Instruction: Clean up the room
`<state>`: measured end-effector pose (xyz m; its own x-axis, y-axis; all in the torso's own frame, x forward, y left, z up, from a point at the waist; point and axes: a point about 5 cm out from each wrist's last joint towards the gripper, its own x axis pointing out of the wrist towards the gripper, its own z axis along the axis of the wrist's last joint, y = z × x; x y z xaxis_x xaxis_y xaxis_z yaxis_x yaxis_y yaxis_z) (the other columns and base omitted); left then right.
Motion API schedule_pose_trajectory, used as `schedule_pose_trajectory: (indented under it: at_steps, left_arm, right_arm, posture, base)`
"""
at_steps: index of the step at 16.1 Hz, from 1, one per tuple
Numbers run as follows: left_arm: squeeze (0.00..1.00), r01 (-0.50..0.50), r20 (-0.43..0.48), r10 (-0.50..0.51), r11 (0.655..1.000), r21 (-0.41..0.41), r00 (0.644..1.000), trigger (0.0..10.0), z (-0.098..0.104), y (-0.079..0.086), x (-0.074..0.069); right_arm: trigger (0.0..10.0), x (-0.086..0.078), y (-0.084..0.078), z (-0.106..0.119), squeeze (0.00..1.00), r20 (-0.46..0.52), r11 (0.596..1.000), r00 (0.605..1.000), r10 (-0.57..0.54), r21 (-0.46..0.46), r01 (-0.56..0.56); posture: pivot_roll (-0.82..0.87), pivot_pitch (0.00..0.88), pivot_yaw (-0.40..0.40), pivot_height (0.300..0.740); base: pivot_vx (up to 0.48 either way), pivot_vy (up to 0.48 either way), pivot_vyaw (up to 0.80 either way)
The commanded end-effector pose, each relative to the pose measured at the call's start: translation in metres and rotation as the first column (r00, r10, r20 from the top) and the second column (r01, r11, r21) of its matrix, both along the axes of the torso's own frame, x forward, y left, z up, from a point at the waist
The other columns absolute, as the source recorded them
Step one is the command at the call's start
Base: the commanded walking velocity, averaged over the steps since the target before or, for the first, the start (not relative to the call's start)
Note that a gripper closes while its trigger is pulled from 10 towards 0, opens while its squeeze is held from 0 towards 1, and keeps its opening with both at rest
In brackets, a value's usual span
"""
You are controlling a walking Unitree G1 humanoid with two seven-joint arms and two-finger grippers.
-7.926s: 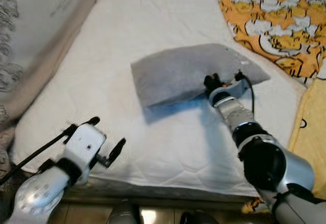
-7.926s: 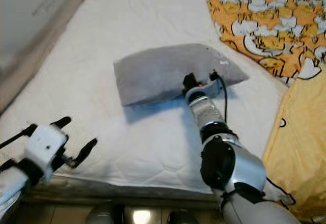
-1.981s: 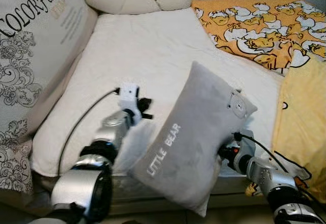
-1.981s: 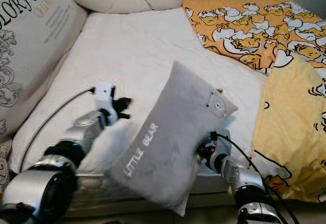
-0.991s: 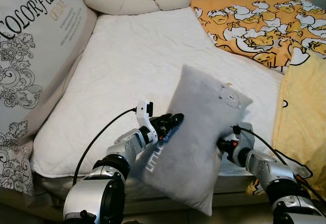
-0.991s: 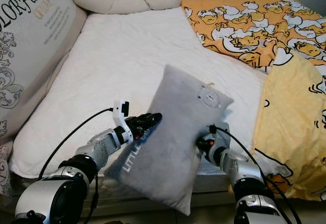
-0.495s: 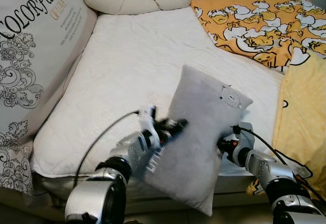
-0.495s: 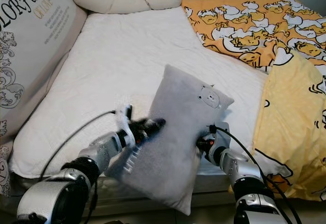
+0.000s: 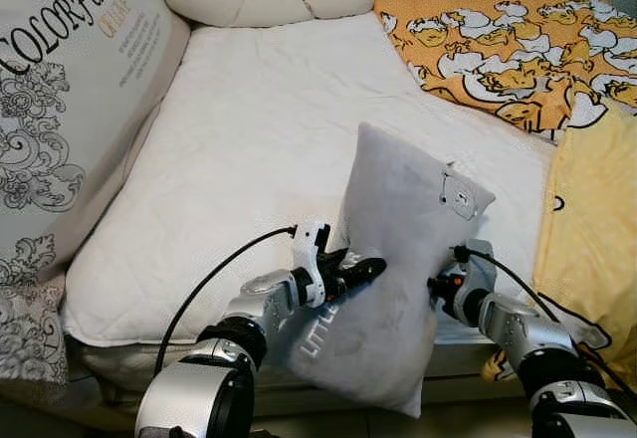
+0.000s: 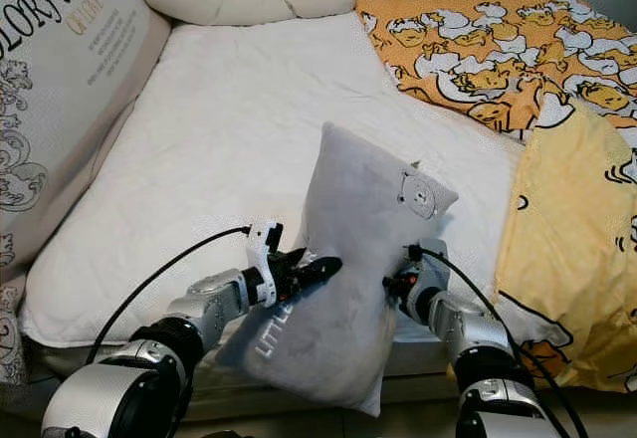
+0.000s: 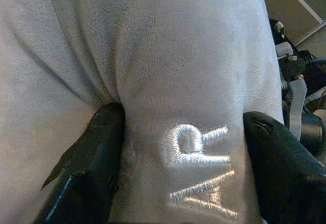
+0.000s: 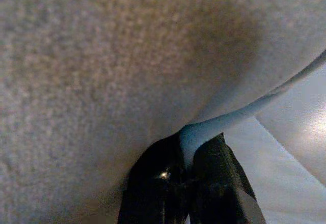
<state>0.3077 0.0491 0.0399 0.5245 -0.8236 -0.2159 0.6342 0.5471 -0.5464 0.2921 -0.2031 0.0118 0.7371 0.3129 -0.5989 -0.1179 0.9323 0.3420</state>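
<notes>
A: What do both arms hold at the near edge of the bed?

B: A grey velvety rectangular pillow with white stitched letters. It is lifted over the near edge of the white quilted mattress, between the two arms. The left pincer pinches a fold of the pillow's front face; in the left wrist view its black fingertips press into the fabric on both sides of the letters. The right pincer is pressed together on the fabric at the pillow's right edge.

A: How should this step be done well?

B: I think both grips must stay firm and the arms should move together, because the fabric is soft and a thin fold can slip out. The low corner hangs below the mattress edge, so I would raise it first.

A: Which way does the pillow point?

B: Its long axis is nearly upright, a little tilted: the top leans away toward the mattress and to the right, and the low corner comes toward the robot. The lettered face looks at the robot.

A: And farther away?

B: A yellow-orange blanket with a cartoon duck print lies on the right. A large cushion with printed black letters and ornaments leans on the left. A cream knotted bolster lies at the head of the bed, maybe where the pillow belongs.
</notes>
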Motion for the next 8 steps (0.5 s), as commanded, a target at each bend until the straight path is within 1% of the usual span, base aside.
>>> schedule_pose_trajectory:
  at_steps: [1,3,4,5,6,8]
  left_arm:
    - [0.0,0.024,-0.014,-0.024,1.0,-0.002,1.0,0.0,0.001,-0.007,-0.001]
    - [0.0,0.009,-0.038,-0.009,1.0,0.001,0.999,0.0,0.0,-0.007,-0.001]
    - [0.0,0.067,-0.066,-0.066,0.998,0.016,0.996,0.0,-0.003,-0.006,-0.004]
    - [0.0,0.092,-0.07,-0.089,0.995,0.029,0.994,0.0,-0.004,-0.006,-0.006]
    - [0.0,0.105,-0.056,-0.103,0.994,0.03,0.993,0.0,-0.003,-0.005,-0.006]
    - [0.0,0.091,-0.029,-0.091,0.996,0.006,0.995,0.0,0.003,-0.001,-0.001]
  right_arm:
    - [0.0,0.012,0.013,0.011,0.0,0.056,0.998,0.997,0.047,0.031,-0.049]
    - [0.0,0.014,0.016,0.014,0.0,0.072,0.998,0.996,0.051,0.042,-0.054]
    - [0.0,0.017,0.02,0.017,0.0,0.089,0.997,0.995,0.054,0.058,-0.06]
    - [0.0,0.018,0.023,0.02,0.0,0.101,0.996,0.993,0.057,0.068,-0.064]
    - [0.0,0.021,0.027,0.024,0.0,0.118,0.994,0.991,0.064,0.083,-0.074]
    - [0.0,0.029,0.039,0.034,0.0,0.16,0.988,0.984,0.081,0.114,-0.1]
  posture:
    - [-0.12,0.0,0.071,0.74]
    - [-0.12,0.0,0.075,0.74]
    - [-0.12,0.0,0.077,0.74]
    - [-0.11,0.0,0.075,0.74]
    - [-0.11,0.0,0.075,0.74]
    - [-0.1,0.0,0.077,0.74]
  base:
    - [0.0,0.0,0.0]
    - [0.0,0.0,0.0]
    - [0.0,0.0,0.0]
    - [0.0,0.0,0.0]
    - [0.0,0.0,0.0]
    - [0.0,0.0,0.0]
